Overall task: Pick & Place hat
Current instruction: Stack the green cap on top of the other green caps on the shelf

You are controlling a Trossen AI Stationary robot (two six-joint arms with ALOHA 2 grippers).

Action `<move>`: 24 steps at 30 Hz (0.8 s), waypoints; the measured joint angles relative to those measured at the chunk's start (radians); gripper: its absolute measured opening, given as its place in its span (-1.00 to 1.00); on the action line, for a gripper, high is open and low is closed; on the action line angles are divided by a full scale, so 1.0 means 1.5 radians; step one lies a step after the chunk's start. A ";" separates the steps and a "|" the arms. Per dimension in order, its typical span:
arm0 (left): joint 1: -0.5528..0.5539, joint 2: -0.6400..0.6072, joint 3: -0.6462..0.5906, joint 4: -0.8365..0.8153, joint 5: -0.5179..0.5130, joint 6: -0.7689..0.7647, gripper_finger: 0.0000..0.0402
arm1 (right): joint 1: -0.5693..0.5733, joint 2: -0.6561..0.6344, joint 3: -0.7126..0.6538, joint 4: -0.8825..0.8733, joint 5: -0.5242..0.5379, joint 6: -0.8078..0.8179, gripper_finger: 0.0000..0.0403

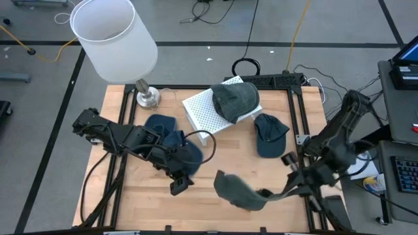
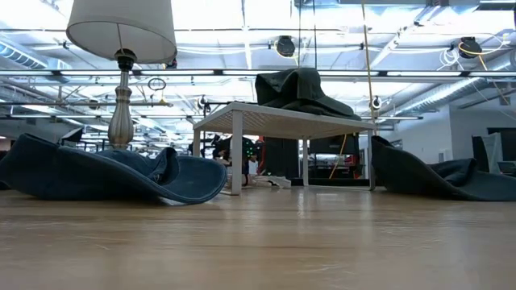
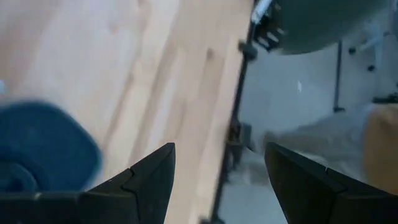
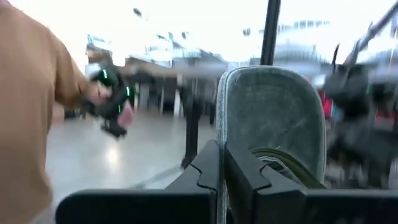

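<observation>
My right gripper is near the table's near edge, shut on a grey-green cap that extends from it toward the table's left. The right wrist view shows the shut gripper with that cap standing up past it. My left gripper is open over bare wood beside a dark blue cap. The left wrist view shows the open gripper with the blue cap to one side. Another grey-green cap lies on a white perforated stand. My right gripper pinches the grey-green cap between its two fingers at the edge of the flat rounded brim. It comes at the cap about level, from the table's right. The cap does not show in the low view; whether any part rests on the table I cannot tell.
A white-shaded lamp stands at the far left corner. One more dark blue cap lies on the wood right of the stand. A person's tan sleeve shows beyond the table. Bare wood lies in the middle.
</observation>
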 joint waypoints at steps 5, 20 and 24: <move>-0.016 -0.023 0.001 0.016 -0.103 0.051 0.26 | 0.000 -0.023 0.000 0.089 -0.019 -0.096 -0.98; -0.109 -0.144 0.000 0.116 -0.447 0.162 0.26 | -0.058 -0.026 0.000 0.386 -0.104 -0.409 -0.98; -0.116 -0.164 0.000 0.194 -0.505 0.174 0.26 | -0.104 -0.015 0.006 0.420 -0.116 -0.431 -0.98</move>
